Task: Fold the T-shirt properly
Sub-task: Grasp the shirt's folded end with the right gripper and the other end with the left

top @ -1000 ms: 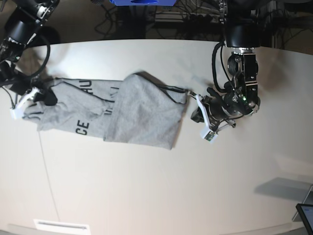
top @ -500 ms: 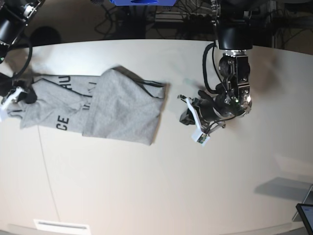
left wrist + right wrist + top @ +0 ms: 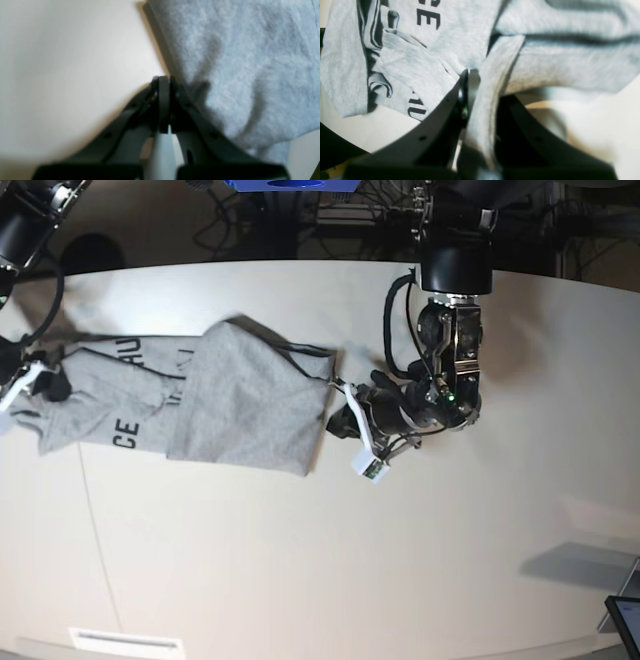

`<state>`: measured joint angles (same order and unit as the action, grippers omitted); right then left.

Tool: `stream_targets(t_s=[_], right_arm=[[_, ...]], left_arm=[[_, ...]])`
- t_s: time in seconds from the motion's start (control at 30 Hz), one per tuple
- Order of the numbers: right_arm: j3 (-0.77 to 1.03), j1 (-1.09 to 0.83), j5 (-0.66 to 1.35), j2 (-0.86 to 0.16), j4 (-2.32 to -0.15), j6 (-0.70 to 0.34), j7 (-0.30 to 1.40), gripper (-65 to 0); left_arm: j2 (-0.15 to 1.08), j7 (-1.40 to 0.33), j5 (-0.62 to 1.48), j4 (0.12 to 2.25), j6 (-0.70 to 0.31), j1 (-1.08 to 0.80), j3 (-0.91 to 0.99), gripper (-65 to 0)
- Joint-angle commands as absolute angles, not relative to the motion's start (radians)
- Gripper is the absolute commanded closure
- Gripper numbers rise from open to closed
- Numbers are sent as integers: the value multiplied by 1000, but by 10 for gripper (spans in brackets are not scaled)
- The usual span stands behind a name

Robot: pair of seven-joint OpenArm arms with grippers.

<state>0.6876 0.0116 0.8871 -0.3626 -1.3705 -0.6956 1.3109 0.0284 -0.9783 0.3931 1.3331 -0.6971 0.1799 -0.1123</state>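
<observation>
Heather-grey cotton fabric fills much of the right wrist view and the right part of the left one: the short-sleeved grey T-shirt with black block letters [image 3: 190,405] lies partly folded on the pale, smooth table [image 3: 330,560], toward the far-left part of the base view. A plain grey panel is laid over its middle and right side, while black letters show on the layer beneath, at the left.

The right gripper [image 3: 472,75] is pinched on a bunched fold of the T-shirt at the garment's left end in the base view; the right wrist view shows a strip of grey cloth running down between the two black fingers [image 3: 463,100].

The left gripper [image 3: 163,81] sits at the opposite end, just at the T-shirt's right edge. Its black fingers are pressed together with no gap, and no cloth can be seen between them; the fabric's edge lies right beside the tips. Whether the tips touch the cloth cannot be told.
</observation>
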Motion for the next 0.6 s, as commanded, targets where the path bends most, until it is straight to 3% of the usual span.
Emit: stream_targets(t_s=[0.0,0.4,0.57], right_arm=[[693,25,909,-374,-1392,-698,1297,-3],[693,16,914,-331,-1455,-698,1331,-3],[691,-25,1020,-335,-1567,-698,1325,-3]], left_arm=[[25,-1026,361,1333,-698,182,-117,0],[-5,-1026,361,1287,-698,182,-117,0],[-5,-1026,354,1287,-698,180,-117,0]])
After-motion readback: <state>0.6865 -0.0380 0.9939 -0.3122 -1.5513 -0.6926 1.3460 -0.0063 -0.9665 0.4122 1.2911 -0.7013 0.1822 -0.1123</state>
